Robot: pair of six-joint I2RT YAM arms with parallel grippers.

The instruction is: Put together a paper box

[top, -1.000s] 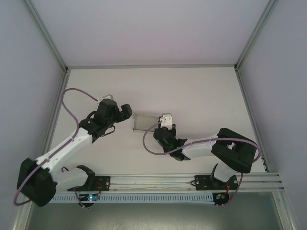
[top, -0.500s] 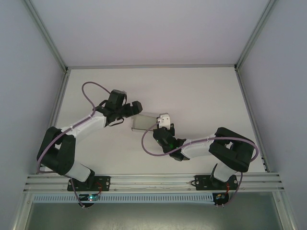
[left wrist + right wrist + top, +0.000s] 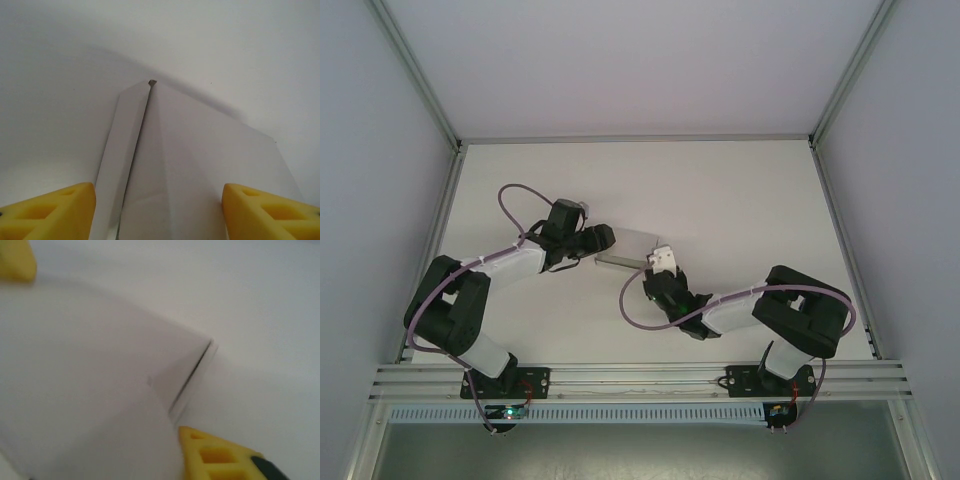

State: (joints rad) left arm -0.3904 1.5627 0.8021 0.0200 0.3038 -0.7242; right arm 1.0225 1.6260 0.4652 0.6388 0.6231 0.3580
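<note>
In the overhead view, we find the left gripper (image 3: 599, 239) left of the table (image 3: 750, 200) centre, pointing right at the paper box (image 3: 626, 247). Its wrist camera shows the two yellow fingertips (image 3: 50, 212) spread apart, one on each side of the box. We cannot tell whether either one touches the paperboard. The box lies on the table between the two grippers, a low white form with a narrow side flap (image 3: 122, 150) standing slightly away from the main panel along a dark seam. At the box's right near corner we locate the right gripper (image 3: 661, 259), reaching in from the right. Its wrist view is blurred. The yellow fingers (image 3: 220, 455) stand apart with a white panel between them, and contact cannot be confirmed.
</note>
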